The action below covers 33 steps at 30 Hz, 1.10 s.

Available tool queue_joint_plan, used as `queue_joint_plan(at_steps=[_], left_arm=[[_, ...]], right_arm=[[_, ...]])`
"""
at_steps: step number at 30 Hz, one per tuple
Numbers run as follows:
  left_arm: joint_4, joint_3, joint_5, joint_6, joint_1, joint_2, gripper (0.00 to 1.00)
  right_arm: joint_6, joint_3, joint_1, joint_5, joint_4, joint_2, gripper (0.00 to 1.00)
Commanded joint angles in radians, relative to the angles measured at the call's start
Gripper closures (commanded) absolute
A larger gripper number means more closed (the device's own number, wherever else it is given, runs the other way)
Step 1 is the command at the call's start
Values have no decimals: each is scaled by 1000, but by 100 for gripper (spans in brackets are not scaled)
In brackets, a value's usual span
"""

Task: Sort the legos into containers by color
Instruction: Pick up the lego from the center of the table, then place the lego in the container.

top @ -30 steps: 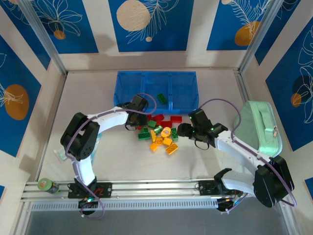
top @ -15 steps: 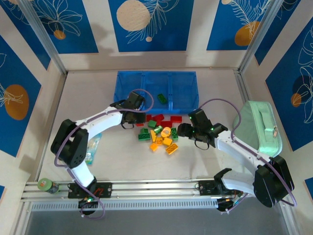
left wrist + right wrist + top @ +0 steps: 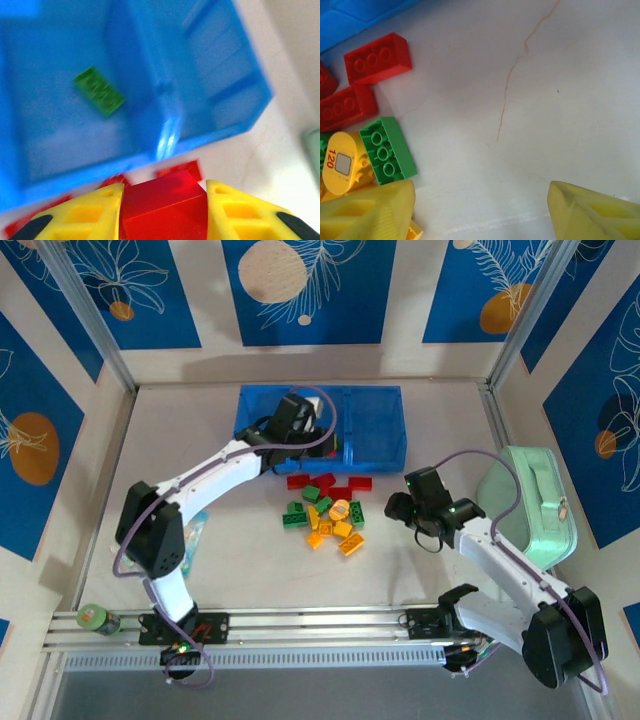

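Note:
My left gripper (image 3: 293, 421) hangs over the near wall of the blue containers (image 3: 375, 430), shut on a red lego (image 3: 163, 212) wedged between its yellow fingers (image 3: 80, 215). A green lego (image 3: 99, 91) lies in the bin below it. The loose pile of red, green and orange-yellow legos (image 3: 325, 512) sits on the table in front of the containers. To the right of the pile my right gripper (image 3: 400, 508) stands open above bare table. A green lego (image 3: 387, 155), a yellow piece (image 3: 342, 162) and a red lego (image 3: 377, 57) lie to its left.
A mint-green zipped pouch (image 3: 528, 502) lies at the right, close to the right arm. A small packet (image 3: 190, 535) and a green-topped can (image 3: 92, 617) sit near the left arm's base. The metal rail (image 3: 320, 625) runs along the front edge, and walls enclose the table.
My left gripper has risen from the pile's far-left edge and swung back over the containers with the red lego. My right gripper has drawn a little right, away from the pile.

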Motion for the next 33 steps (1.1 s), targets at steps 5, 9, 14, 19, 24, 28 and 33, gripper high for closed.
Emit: queue_joint_plan(at_steps=[5,9,14,19,24,28,33], left_arm=[[149,263,130,19,-22,239,65],[138,401,142,33,-36,339,65],[122,528,133,56,-44,429,65],[75,662,109,89,-46,515,58],[7,796,80,138,-46,565,25],[-6,784,61,186,-59,507,11],[33,626,50,221,-71,356,10]], right_arm=[[-12,-35,-3,-64,-3,-49,29],[-18,-37,-3,-76,-1,-59,29],[-22,-42,-3,-81,5,-73,29],[-25,-39,0,-97,13,-73,29],[-29,-35,10,-103,12,-75,28],[-32,-30,21,-100,8,-73,26],[-39,-20,26,-99,8,-67,26]])
